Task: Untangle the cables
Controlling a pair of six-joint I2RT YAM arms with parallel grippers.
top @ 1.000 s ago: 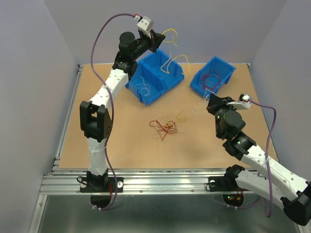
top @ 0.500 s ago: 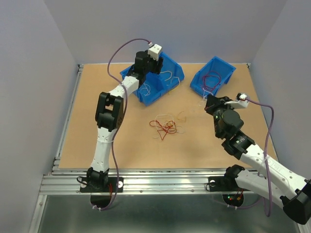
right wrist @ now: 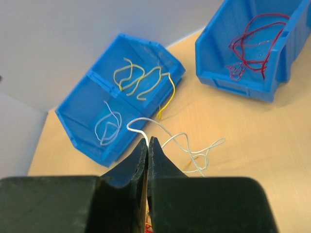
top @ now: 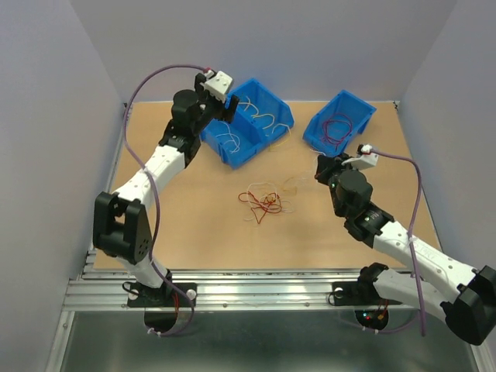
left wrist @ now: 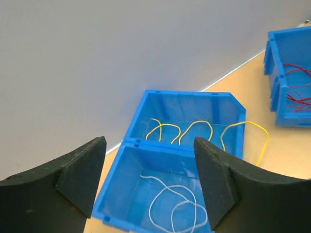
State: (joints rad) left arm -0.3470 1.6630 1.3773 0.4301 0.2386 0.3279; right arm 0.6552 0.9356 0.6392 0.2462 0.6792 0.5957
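My left gripper hangs open over a blue two-part bin, holding nothing. Yellow cables lie in the bin's far compartment, one drooping over the rim, and a white cable lies in the near one. My right gripper is shut on a white cable that loops out over the table. In the top view the left gripper is above the bin, and the right gripper sits right of a loose tangle of red, yellow and white cables.
A second, single blue bin at the back right holds red cables. The wooden table has walls close behind and at both sides, and a metal rail runs along its near edge.
My left gripper opened and let go of a yellow cable, which now lies in the bin's far compartment; that arm swung down and left. The right arm shifted slightly left, still gripping.
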